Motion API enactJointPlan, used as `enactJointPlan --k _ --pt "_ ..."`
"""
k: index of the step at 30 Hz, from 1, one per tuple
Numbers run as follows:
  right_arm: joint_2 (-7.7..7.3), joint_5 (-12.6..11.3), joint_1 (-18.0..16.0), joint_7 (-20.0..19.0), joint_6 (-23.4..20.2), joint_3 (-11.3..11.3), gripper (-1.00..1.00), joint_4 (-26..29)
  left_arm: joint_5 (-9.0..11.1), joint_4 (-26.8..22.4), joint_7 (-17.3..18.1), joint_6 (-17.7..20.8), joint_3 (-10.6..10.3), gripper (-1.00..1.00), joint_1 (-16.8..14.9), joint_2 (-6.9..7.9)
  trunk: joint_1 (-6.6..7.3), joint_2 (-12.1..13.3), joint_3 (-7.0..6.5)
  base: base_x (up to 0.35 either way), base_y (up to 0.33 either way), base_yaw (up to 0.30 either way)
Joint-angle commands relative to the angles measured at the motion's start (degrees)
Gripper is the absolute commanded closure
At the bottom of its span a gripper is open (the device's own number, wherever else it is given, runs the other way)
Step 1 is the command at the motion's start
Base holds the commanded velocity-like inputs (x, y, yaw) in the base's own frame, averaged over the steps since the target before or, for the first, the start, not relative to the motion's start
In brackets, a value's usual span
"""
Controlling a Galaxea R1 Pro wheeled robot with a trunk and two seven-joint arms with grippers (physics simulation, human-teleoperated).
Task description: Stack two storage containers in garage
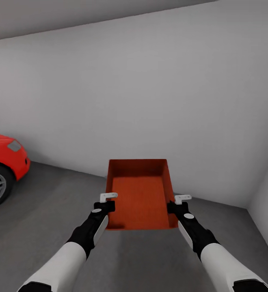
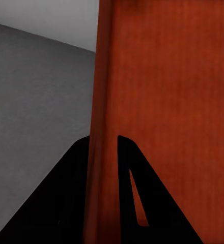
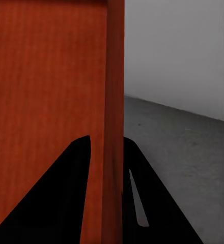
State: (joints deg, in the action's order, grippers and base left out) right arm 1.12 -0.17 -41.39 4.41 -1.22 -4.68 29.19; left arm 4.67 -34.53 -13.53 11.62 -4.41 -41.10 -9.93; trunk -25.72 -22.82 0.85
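Storage container (image 1: 139, 194) held above floor (image 1: 36, 219), left gripper (image 1: 108, 201) and right gripper (image 1: 178, 202) each clamped on side wall

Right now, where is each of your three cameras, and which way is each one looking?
Head view: on my head, looking forward and down at the storage container, the garage floor, and the red car; both arms show.
Left wrist view: by the left gripper, looking along its fingers at the container's wall.
Right wrist view: by the right gripper, same on the other wall.
All share the container and floor.
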Motion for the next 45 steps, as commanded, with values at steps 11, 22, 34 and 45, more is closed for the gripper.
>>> enactJointPlan --k 11,22,34,45 --pt "0.02 -0.08 -0.01 0.24 -0.10 -0.06 1.00 -0.10 0.60 -3.08 -0.44 0.25 -0.16 1.00 -0.03 -0.01 -0.06 -0.09 0.09 0.321 0.135 -0.283" --pt "0.03 -0.09 -0.01 0.24 -0.10 -0.06 1.00 -0.10 0.60 -3.08 -0.44 0.25 -0.16 1.00 -0.03 -0.01 -0.06 -0.09 0.09 0.321 0.134 -0.283" --pt "-0.01 -0.09 -0.01 0.24 -0.10 -0.06 1.00 -0.10 0.60 -3.09 -0.44 0.25 -0.16 1.00 -0.03 -0.01 -0.06 -0.09 0.09 0.321 0.134 -0.021" --pt "-0.06 -0.09 -0.01 0.24 -0.14 -0.05 1.00 -0.10 0.60 -3.08 -0.44 0.25 -0.16 1.00 -0.03 0.00 -0.06 -0.09 0.09 0.321 0.130 0.000"
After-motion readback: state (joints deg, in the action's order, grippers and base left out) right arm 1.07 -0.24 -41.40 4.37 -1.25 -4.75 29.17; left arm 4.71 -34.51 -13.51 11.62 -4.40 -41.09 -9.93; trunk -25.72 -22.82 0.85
